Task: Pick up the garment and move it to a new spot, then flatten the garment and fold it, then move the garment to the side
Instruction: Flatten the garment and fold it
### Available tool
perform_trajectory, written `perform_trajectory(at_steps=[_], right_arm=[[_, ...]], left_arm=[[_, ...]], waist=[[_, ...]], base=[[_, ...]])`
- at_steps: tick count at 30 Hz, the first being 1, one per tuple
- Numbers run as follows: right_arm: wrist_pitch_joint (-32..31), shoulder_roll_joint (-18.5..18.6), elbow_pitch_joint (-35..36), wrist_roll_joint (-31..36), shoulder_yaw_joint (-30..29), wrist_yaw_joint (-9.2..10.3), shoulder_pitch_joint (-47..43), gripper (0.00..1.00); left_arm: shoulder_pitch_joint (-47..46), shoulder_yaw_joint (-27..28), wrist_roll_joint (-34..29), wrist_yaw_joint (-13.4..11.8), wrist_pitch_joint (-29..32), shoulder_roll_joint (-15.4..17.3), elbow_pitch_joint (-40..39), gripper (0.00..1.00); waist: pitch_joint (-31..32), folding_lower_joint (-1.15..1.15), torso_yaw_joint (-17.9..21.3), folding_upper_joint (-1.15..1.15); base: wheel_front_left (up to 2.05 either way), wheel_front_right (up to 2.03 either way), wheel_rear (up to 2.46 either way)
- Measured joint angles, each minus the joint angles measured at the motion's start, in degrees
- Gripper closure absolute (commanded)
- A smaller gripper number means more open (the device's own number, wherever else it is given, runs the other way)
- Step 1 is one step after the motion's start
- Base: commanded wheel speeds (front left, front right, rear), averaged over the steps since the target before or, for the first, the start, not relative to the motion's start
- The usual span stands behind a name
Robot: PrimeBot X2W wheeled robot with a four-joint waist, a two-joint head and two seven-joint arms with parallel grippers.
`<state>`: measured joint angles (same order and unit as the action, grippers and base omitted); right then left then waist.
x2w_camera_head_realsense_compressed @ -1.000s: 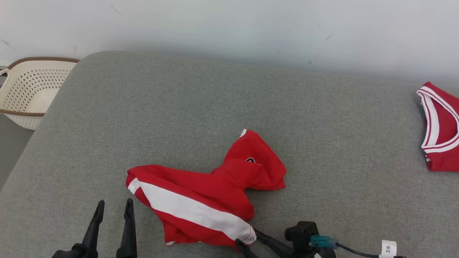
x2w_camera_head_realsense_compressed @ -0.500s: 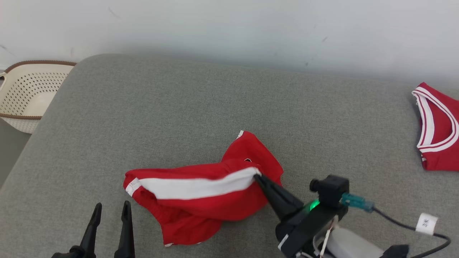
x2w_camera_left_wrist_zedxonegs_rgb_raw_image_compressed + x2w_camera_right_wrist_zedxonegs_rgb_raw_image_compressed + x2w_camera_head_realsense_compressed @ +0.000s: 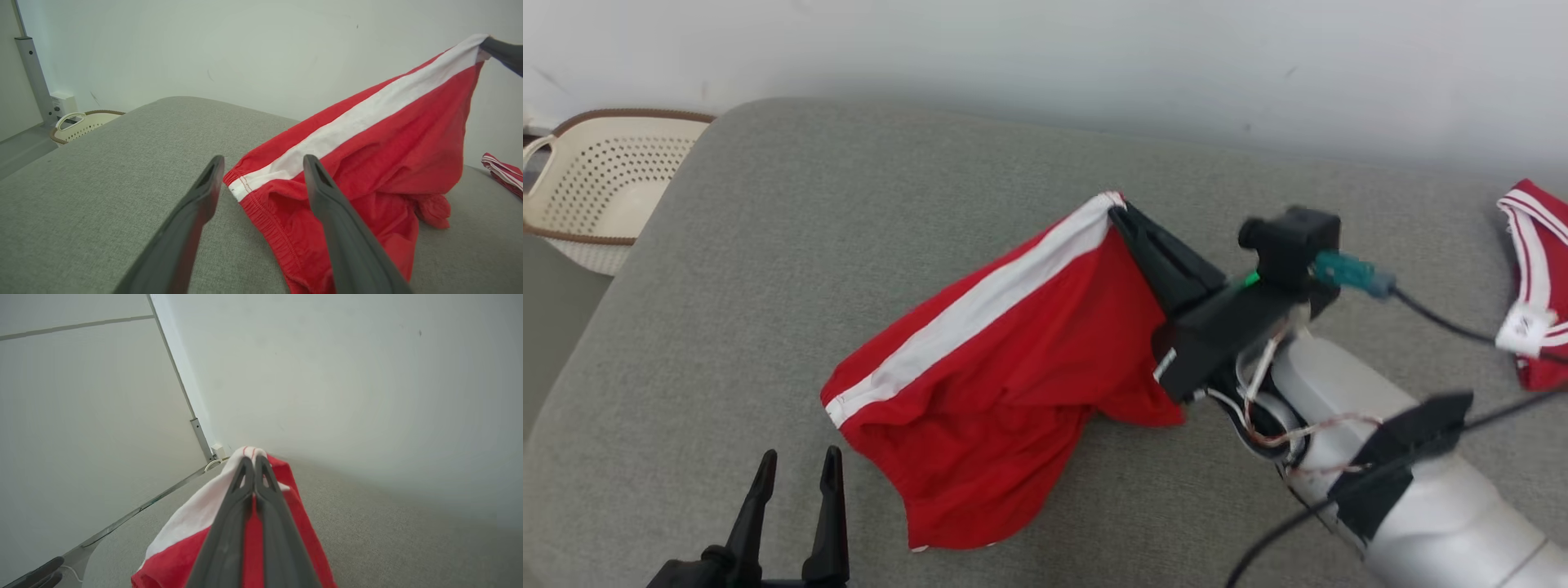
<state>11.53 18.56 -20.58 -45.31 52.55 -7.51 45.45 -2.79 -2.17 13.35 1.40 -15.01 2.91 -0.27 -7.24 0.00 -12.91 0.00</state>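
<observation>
Grey cushion (image 3: 849, 204): lies beneath both arms.
Garment (image 3: 1013, 359): red shorts with a white stripe. One stripe end is raised at the tips of the right gripper (image 3: 1123, 214), and the rest drapes down to the cushion just ahead of the left gripper (image 3: 799, 459).
Basket (image 3: 605, 163): well beyond the left gripper, off the cushion's edge.
Right gripper: clenched on the garment's white-striped corner.
Left gripper: fingers spread, holding nothing.

text: none legible | white cable tag (image 3: 1523, 325), seen against the red jersey (image 3: 1553, 269): marks blurred, nothing can be read
</observation>
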Motion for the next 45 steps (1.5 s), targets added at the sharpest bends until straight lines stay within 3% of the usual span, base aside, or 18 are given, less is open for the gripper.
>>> perform_trajectory(at_steps=[10,16,17,18,24,30,43,44,45], right_arm=[[-0.88,-4.13,-18.57,-4.97,3.08,0.00,15.48,1.00],[2.20,-6.65,-29.59,-4.75,5.31,0.00,21.51,1.00],[2.57,-6.86,-31.44,-3.87,5.71,0.00,22.28,0.67],[2.80,-7.15,-33.39,-3.08,5.90,0.00,22.88,0.00],[3.38,-8.16,-37.45,-0.15,6.17,0.00,23.63,0.00],[3.46,-6.98,-34.67,2.01,4.77,0.00,22.46,0.00],[3.48,1.43,-20.39,3.78,1.74,0.00,5.38,0.00],[3.56,4.47,-15.71,4.08,0.92,0.00,-3.34,0.00],[3.56,4.74,-15.23,4.12,1.01,0.00,-4.35,0.00]], left_arm=[[-2.64,-3.86,1.81,-0.12,0.00,0.00,0.98,0.00],[-4.10,-5.65,2.40,-0.49,0.00,-0.01,1.48,0.00],[-4.44,-5.83,2.48,-0.51,0.00,0.00,1.51,0.00],[-4.58,-5.98,2.63,-0.58,0.00,0.00,1.53,0.00],[-4.55,-6.13,2.76,-1.10,0.00,0.00,1.71,0.00],[-4.44,-5.60,2.75,-1.25,0.00,-0.01,1.81,0.00],[-2.43,-3.74,2.16,-1.26,0.00,0.00,1.35,0.00],[-1.77,-3.10,2.15,-1.35,0.00,-0.01,0.88,0.00],[-1.75,-2.99,2.16,-1.35,0.00,-0.01,0.83,0.00]], waist=[[-2.44,0.01,-4.13,0.00],[-4.09,0.01,-6.42,0.00],[-4.32,0.01,-6.74,0.00],[-4.52,0.01,-7.03,0.00],[-4.99,0.01,-7.43,0.01],[-4.32,0.00,-5.71,0.00],[-0.86,-0.01,-1.85,0.00],[-0.49,-0.01,-0.75,0.00],[-0.53,-0.01,-0.61,0.00]], base=[[0.00,0.00,0.00],[0.00,0.00,0.00],[0.00,0.00,0.00],[0.00,0.00,0.00],[0.00,0.00,0.00],[0.00,0.00,0.00],[0.00,0.00,0.00],[0.00,0.00,0.00],[0.00,0.00,0.00]])
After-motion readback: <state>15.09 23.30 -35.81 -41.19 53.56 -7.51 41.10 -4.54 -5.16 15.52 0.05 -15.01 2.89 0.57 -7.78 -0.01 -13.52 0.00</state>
